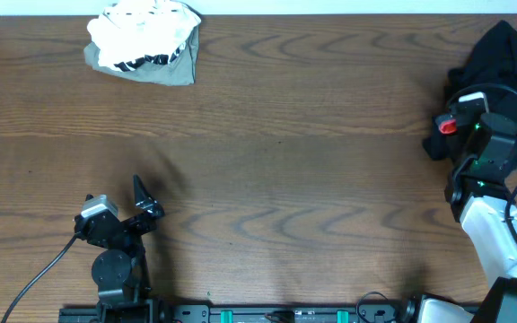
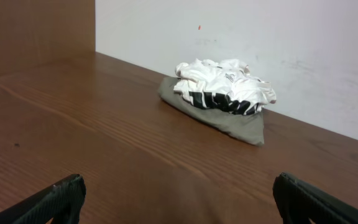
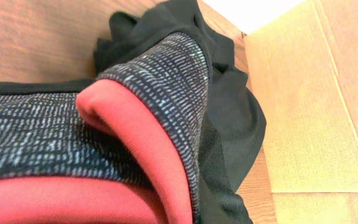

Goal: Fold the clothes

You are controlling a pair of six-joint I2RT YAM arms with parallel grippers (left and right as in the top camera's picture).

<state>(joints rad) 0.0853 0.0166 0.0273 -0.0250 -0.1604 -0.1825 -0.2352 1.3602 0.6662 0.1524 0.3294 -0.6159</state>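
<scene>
A long black garment [image 1: 508, 56] lies bunched at the table's right edge. My right gripper [image 1: 451, 122] is at its near end, where a bit of coral-red cloth shows. In the right wrist view the garment's heathered grey band [image 3: 160, 68] and coral-red edge [image 3: 135, 140] fold up close to the camera and hide the fingers, with black fabric [image 3: 229, 118] behind. A second heap of clothes, white over olive-grey [image 1: 146, 40] [image 2: 222, 93], sits at the far left. My left gripper [image 1: 146, 199] [image 2: 179, 190] rests open and empty near the front edge, far from both heaps.
A cardboard box [image 3: 303, 93] stands just to the right of the black garment. A white wall [image 2: 260, 31] runs along the table's back edge. Brown wooden tabletop [image 1: 285, 161] stretches between the two heaps.
</scene>
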